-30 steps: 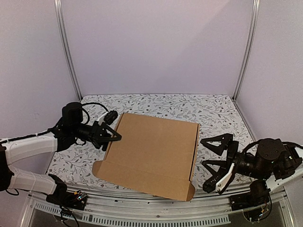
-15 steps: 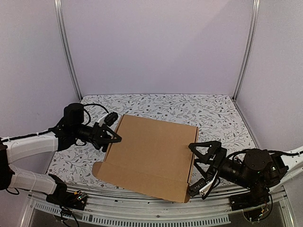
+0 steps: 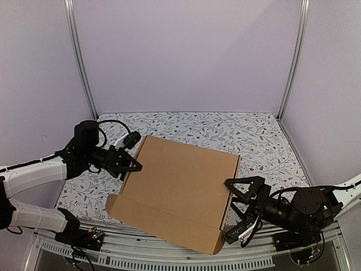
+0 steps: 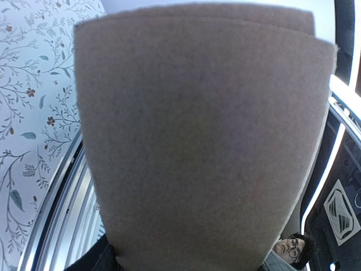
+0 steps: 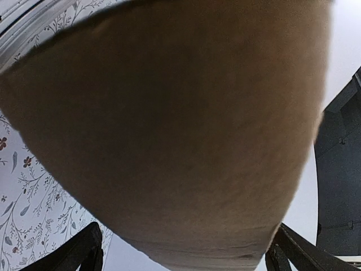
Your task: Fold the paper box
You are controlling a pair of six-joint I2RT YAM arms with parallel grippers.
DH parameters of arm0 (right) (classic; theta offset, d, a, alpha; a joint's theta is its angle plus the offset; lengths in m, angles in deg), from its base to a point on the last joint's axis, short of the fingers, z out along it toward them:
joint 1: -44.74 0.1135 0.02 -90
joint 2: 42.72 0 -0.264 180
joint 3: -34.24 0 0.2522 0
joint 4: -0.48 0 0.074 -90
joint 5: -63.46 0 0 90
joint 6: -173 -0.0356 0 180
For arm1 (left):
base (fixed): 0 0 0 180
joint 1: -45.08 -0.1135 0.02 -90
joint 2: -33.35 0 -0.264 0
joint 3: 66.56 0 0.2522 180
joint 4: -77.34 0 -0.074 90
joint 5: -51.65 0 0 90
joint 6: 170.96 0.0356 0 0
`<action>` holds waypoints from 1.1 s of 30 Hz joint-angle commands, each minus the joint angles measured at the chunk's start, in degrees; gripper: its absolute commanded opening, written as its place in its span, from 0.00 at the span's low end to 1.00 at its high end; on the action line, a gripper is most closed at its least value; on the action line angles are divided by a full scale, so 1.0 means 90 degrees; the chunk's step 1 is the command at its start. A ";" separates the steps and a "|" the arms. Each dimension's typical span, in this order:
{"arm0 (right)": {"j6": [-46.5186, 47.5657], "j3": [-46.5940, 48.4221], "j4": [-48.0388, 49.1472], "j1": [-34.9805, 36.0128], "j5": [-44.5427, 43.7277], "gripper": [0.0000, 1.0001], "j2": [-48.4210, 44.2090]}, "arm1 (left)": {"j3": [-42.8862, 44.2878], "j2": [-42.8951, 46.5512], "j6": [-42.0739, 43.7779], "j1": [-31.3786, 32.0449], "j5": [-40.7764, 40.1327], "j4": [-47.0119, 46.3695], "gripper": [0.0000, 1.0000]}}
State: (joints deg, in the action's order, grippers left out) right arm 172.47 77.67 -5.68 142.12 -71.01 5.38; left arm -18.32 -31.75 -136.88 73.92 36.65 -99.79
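I see paper box (image 3: 177, 189) raised mid-frame above floral table (image 3: 254, 135). Left gripper (image 3: 134, 158) at its left edge, grip unclear to me. Right gripper (image 3: 227, 212) spread wide, straddling lower-right edge.

Blurry brown paper box (image 4: 203, 141), v. close, fills most of frame; 2 layers show at 12 o'clock. Floral worktop (image 4: 34, 84) at 10 o'clock, metal rail (image 4: 62, 209) at 7, person (image 4: 292, 248) w/ glasses at 5.
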 commanded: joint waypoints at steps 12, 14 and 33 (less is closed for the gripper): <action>0.0378 0.0429 -0.0470 0.0606 0.0102 0.99 -0.0293 | 0.0379 0.0293 0.0944 0.0581 0.0081 0.1033 0.16; 0.0459 0.0399 -0.0367 0.0634 0.0167 0.98 -0.0267 | 0.0387 0.0273 0.0932 0.0611 0.0026 0.1049 0.16; 0.0686 0.0268 0.0576 0.1221 -0.0195 0.53 0.0313 | 0.0623 -0.0156 0.1182 0.0683 -0.0046 0.1490 0.25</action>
State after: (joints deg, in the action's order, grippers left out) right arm 179.20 80.22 -6.31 152.68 -72.93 7.26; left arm -14.71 -32.14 -128.43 79.52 37.99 -88.80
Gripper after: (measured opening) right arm 0.588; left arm 0.592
